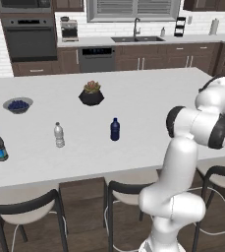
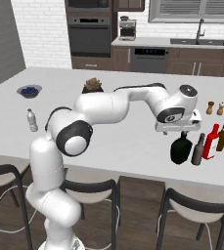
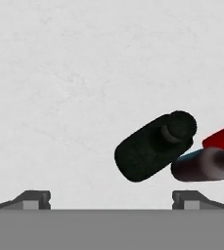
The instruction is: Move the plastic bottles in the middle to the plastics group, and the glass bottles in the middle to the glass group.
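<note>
Black squat bottle (image 2: 181, 149) stands beside the red bottle (image 2: 212, 142); jaws (image 2: 184, 132) hang apart above it, so retreating straight upward seems wisest, avoiding the brown bottle (image 2: 198, 150) at three o'clock.

The red bottle (image 3: 223, 136) is cut by the picture's edge beside the black bottle (image 3: 152, 146). The brown bottle (image 3: 206, 165) is cut off too.

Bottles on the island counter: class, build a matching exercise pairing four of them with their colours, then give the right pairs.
Things:
1. squat wide-bodied bottle
2. short bottle with a cap
3. tall slim bottle
4. small water bottle

Colours:
A. red
B. clear
C. black
D. navy blue

Pairs: 1-C, 2-D, 3-A, 4-B
</note>
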You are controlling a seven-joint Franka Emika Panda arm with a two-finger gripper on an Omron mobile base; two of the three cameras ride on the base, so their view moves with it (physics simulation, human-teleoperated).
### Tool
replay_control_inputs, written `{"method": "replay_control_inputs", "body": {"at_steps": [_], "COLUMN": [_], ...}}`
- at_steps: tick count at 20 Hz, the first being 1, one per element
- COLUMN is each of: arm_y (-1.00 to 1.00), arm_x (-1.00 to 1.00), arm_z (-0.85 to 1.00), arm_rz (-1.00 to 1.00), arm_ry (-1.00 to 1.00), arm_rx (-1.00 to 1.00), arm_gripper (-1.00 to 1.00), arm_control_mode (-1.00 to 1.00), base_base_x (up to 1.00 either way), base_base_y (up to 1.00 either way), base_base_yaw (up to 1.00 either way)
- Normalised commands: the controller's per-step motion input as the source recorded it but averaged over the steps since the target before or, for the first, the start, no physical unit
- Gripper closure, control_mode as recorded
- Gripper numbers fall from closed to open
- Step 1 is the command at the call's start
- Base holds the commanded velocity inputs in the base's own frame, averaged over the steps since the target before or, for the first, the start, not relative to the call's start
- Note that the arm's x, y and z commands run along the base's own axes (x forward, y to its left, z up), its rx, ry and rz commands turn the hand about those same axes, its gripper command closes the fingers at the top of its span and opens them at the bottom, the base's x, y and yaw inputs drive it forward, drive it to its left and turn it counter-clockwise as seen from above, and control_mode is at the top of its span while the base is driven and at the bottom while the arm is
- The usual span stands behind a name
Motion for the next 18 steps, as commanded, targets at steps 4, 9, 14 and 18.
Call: {"method": "replay_control_inputs", "body": {"at_steps": [4,9,14,18], "arm_y": [0.76,0.95,1.0,1.0], "arm_x": [-0.37,-0.17,-0.02,-0.12], "arm_z": [0.06,0.0,0.0,0.0], "arm_rz": [0.02,0.01,0.0,0.0], "arm_ry": [-0.02,-0.05,-0.01,-0.04], "arm_rx": [-0.01,0.0,0.0,0.0], "arm_gripper": [-1.0,-1.0,-1.0,-1.0], "arm_control_mode": [-1.0,-1.0,-1.0,-1.0], "base_base_x": [0.0,0.0,0.0,0.0], "base_base_y": [0.0,0.0,0.0,0.0], "base_base_yaw": [0.0,0.0,0.0,0.0]}}
